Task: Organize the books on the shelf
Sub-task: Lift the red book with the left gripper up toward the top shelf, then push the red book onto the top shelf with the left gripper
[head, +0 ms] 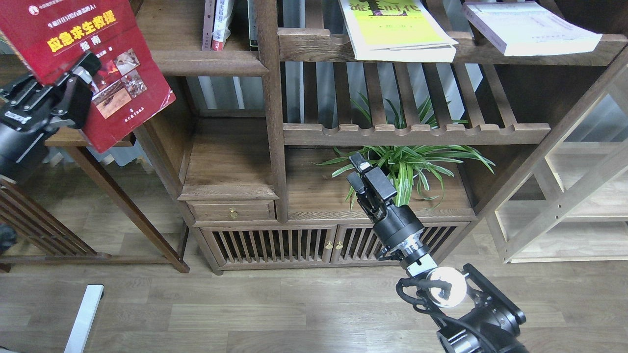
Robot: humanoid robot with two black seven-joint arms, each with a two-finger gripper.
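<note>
My left gripper [81, 68] is clamped on the red book [88, 63], gripping it near the cover's left edge. The book is held aloft at the upper left, cover toward the camera, tilted, its top edge cut off by the frame. It hangs in front of the left side of the bookcase and touches no shelf that I can see.

The solid shelf [211, 63] with the rounded front edge lies just right of the book. Several books [218, 24] stand upright at its right end, against the post. The yellow book [397, 29] and the white book [527, 27] lie flat on the slatted shelf [417, 133] level above, at upper right, well apart from the red one.

My right gripper [365, 179] is idle in front of the plant [407, 166], holding nothing; its fingers look close together, but I cannot tell the gap for certain.

Judgement: the step in hand is carrying the red book to the solid shelf. Next, I would move the book right and inward over the board, square it upright, and slide it beside the standing books. The risk is the lower corner catching the moulded edge.
</note>
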